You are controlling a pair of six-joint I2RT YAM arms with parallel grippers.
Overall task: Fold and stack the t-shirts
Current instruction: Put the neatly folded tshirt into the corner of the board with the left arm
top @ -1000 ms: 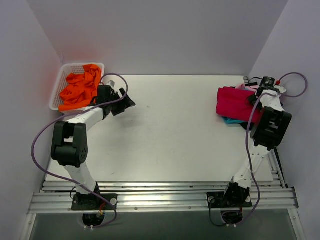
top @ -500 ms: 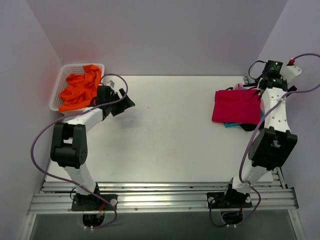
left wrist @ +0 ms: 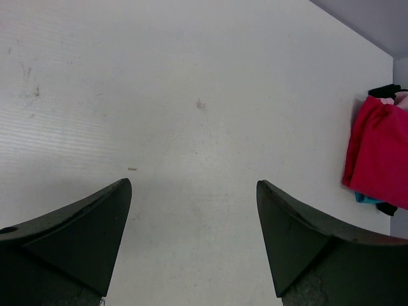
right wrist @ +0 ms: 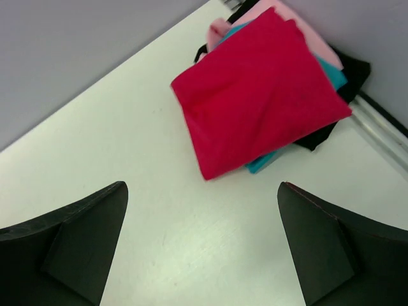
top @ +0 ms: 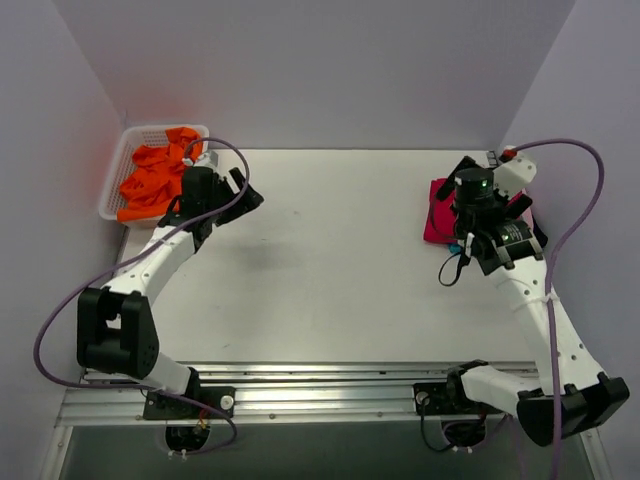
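Left end effector (left wrist: 192, 185) and right end effector (right wrist: 202, 186) gape, empty; red shirt (right wrist: 258, 89) lies folded on desk (top: 340, 260), orange shirt (top: 155, 180) in basket (top: 150, 131).

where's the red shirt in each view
top external: red shirt at the table's far right, partly hidden by the right arm.
left wrist: at the right edge.
right wrist: upper centre, top of the stack.
shared landmark: the teal shirt peeking from under its near edge in both wrist views.
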